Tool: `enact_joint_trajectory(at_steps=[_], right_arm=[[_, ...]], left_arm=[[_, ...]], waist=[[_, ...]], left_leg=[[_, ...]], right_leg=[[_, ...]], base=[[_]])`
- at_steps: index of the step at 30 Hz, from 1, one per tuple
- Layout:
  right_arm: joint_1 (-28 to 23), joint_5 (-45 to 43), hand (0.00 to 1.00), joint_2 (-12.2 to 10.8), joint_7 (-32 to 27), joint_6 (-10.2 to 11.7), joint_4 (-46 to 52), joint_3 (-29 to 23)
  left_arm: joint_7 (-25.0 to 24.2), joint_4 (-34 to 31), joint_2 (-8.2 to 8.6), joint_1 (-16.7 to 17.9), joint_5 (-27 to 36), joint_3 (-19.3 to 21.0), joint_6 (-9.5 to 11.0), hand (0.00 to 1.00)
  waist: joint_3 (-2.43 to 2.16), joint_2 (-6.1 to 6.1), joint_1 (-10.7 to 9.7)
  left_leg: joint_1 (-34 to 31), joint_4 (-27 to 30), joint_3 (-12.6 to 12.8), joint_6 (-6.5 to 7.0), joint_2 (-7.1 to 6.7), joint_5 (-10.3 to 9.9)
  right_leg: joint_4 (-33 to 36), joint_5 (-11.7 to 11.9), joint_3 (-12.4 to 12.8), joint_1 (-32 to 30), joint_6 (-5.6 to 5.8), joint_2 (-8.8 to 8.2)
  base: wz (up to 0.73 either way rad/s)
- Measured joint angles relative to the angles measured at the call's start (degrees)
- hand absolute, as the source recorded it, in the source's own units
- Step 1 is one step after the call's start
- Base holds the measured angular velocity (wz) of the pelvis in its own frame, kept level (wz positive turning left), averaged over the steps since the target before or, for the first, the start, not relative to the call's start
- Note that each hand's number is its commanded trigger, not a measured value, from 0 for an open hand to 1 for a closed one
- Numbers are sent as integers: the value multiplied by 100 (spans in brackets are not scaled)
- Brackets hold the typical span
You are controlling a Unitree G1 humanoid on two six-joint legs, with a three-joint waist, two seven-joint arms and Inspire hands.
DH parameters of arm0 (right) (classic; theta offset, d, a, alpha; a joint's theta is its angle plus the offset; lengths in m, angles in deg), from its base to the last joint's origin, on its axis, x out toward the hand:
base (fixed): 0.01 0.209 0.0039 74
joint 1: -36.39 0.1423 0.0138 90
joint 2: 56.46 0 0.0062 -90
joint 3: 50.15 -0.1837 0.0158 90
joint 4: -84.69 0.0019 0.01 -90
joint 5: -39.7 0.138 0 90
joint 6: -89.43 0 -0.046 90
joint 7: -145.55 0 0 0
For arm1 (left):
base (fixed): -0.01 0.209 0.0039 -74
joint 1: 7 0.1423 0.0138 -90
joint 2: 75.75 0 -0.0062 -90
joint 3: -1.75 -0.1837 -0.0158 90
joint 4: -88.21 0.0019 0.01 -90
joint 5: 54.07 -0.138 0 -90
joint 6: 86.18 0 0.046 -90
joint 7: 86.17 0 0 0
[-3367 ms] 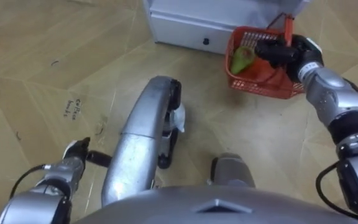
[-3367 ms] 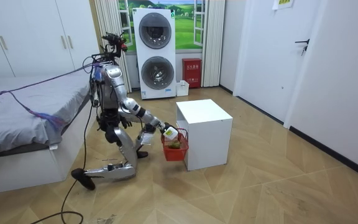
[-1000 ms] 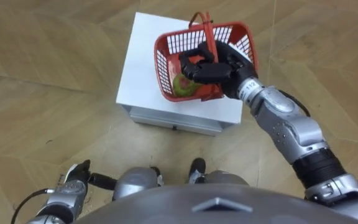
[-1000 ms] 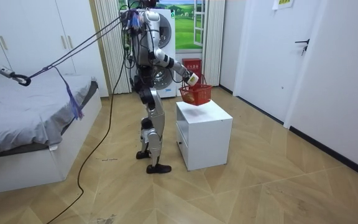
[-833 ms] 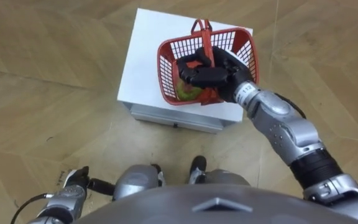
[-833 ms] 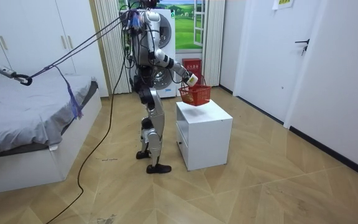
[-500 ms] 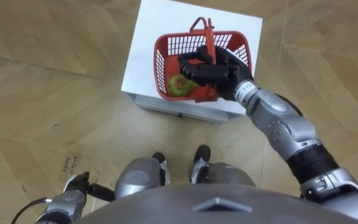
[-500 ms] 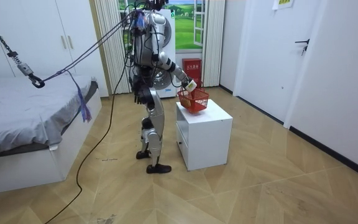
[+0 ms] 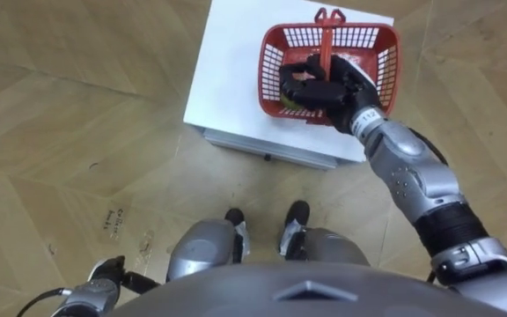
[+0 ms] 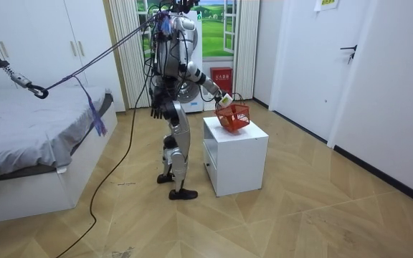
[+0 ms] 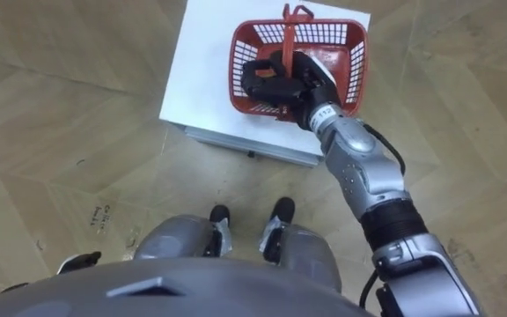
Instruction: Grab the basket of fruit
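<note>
Room evenly, fairly brightly lit — source cannot be told. Soft sheen seen on wood floor [image 10: 314, 215] in room view. In eye views white cabinet top [image 9: 236, 70] rendered bright, near glare; fruit basket [image 9: 384, 55] interior shaded under right hand [image 9: 328, 84] — thin shadow cast beneath cabinet front.

A: Top of the white cabinet [image 9: 231, 84]?
B: Left part bare, open from above. Right part taken by the red basket [image 9: 387, 62], with the right hand [image 9: 328, 86] curled round its handle.
A: Around it?
B: Wooden floor [image 9: 77, 132] open to the left and in front. Left hand [image 9: 104, 280] hangs low, well apart from the cabinet. Bed [image 10: 27, 136] well apart, at the room view's left.
</note>
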Motion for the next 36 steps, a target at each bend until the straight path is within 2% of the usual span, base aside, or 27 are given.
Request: enact_joint_trajectory(at_steps=[2, 3, 4, 6, 7, 8, 9, 14, 17, 23, 36], right_arm=[[53, 153, 100, 14, -116, 0, -32, -12], [79, 184, 88, 14, -154, 0, -34, -17], [112, 294, 67, 15, -212, 1, -39, -47], [170, 375, 63, 12, -263, 11, -47, -144], [250, 372, 50, 16, -300, 13, -105, -203], [343, 372, 9, 31, -381, 18, -174, -249], [388, 362, 0, 42, -433, 18, -201, -275], [453, 380, 0, 52, -621, 210, -264, -412], [453, 401, 0, 50, -649, 213, -510, -412], [453, 550, 0, 93, -660, 212, -911, -493], [452, 752, 0, 105, -646, 220, -980, -619]], left_arm=[[27, 9, 0, 8, 2, 0, 0, 0], [28, 8, 0, 8, 3, 0, 0, 0], [28, 7, 0, 9, 4, 0, 0, 0], [28, -8, 0, 9, 6, -2, 3, 0], [28, -9, -1, 9, 5, 0, 8, 0], [28, -8, -2, 9, 5, 0, 10, 0], [28, -8, -2, 9, 5, 0, 12, 0], [24, 6, -11, 17, 9, 0, 15, 0], [26, 8, -14, 40, 12, 1, 15, 0], [22, 27, -14, 177, 6, 6, 6, 0], [24, 19, 3, 229, 15, -13, 3, 0]], waist=[[-8, 12, -14], [-8, 13, -28], [-13, 15, -36], [-20, 14, -41], [-23, 10, -53], [-25, 7, -62], [-25, 6, -66], [-61, -56, -65], [-73, -78, -67], [-68, -71, -164], [-49, -41, -169]], left_leg=[[-34, 14, 7, 3, -2, 4], [-43, 22, 9, 3, -2, 4], [-44, 26, 11, 3, -3, 5], [-44, 37, 19, 3, -4, 5], [-41, 67, 19, 6, 0, 9], [-49, 104, 19, 7, 4, 9], [-57, 117, 20, 8, 5, 9], [-94, 200, 122, 18, 3, 15], [-91, 208, 156, 39, -3, 28], [-118, 209, 163, 45, -14, 29], [-125, 187, 188, 46, -11, 29]], right_leg=[[0, -11, 1, -24, -7, -6], [0, -12, -3, -31, -8, -8], [0, -13, -6, -32, -10, -9], [3, -13, -14, -31, -11, -19], [10, -17, -20, -31, -10, -56], [21, -21, -29, -31, -6, -68], [26, -25, -35, -31, -3, -75], [99, -49, -96, -63, 14, -129], [127, -53, -107, -61, 17, -153], [222, -104, -160, -82, 29, -196], [221, -135, -179, -108, 37, -200]], base=[[0], [0], [0], [0], [0], [4], [7], [7], [0], [4], [0]])
